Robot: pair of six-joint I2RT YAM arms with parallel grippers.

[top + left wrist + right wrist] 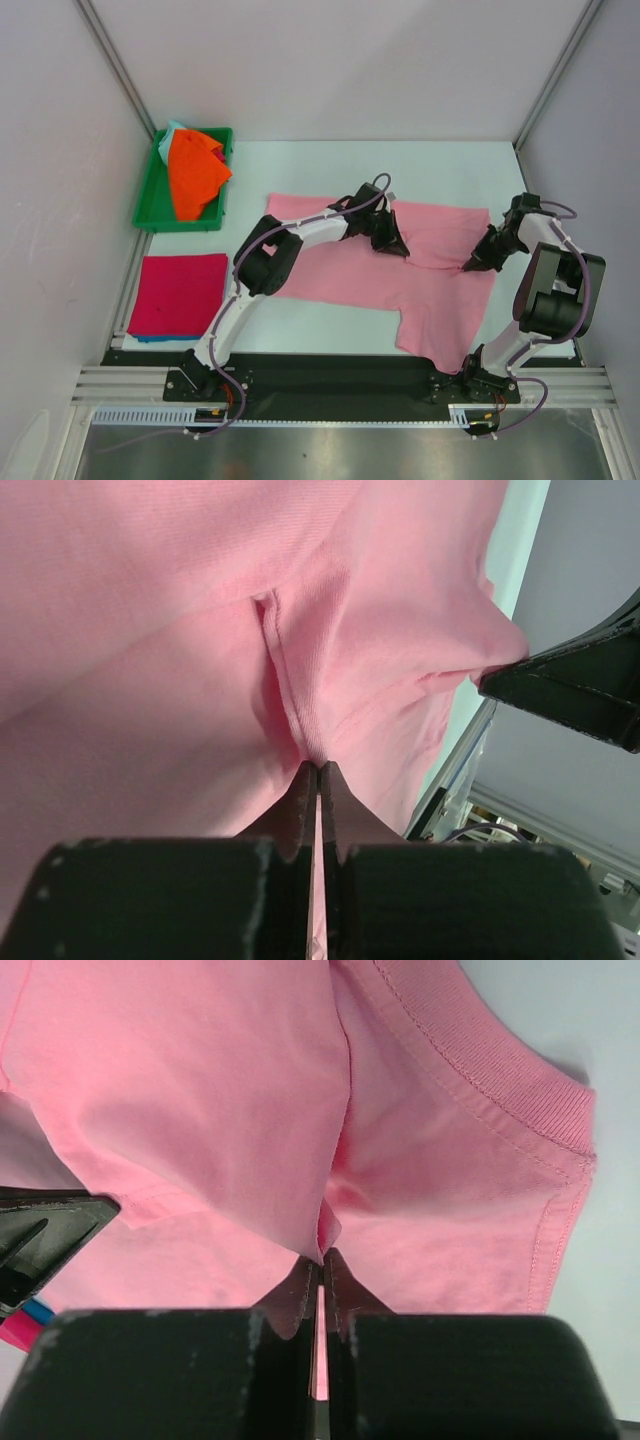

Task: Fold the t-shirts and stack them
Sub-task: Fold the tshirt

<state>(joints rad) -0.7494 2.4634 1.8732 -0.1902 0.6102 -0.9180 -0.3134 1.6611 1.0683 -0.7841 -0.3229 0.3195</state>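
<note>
A pink t-shirt (330,265) lies spread across the middle of the white table. My left gripper (397,250) is shut on a fold of the pink t-shirt (180,680) near its upper middle. My right gripper (467,267) is shut on a fold of the same shirt (200,1090) at its right side, near the ribbed collar (480,1070). A folded magenta t-shirt (178,293) lies at the left front over something blue. An orange t-shirt (193,170) sits in the green bin (150,215).
The green bin stands at the back left, with a pale blue garment (171,133) under the orange one. Cage walls and posts close the left, right and back. The table's black front rail (330,372) runs between the arm bases.
</note>
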